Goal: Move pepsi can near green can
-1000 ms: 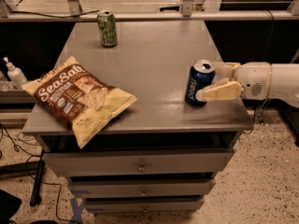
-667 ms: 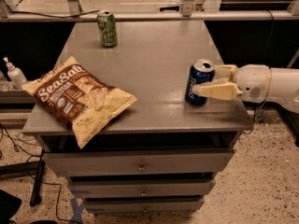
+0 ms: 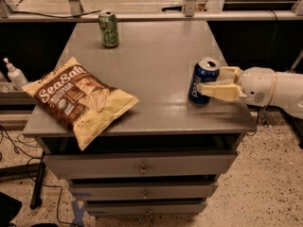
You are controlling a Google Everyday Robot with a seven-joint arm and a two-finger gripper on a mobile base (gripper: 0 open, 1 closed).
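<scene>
At the table [image 3: 156, 56] edge, the pincer [image 3: 211, 81] clasps the pepsi can [image 3: 202, 74] from both sides.

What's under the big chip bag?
The chip bag lies on the grey table, with one corner poking over the front edge. Anything beneath it is covered. The gripper is over at the pepsi can.

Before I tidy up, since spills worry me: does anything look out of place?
Only the chip bag: its corner hangs over the table's front edge. The hand holds the pepsi can near the right edge.
</scene>
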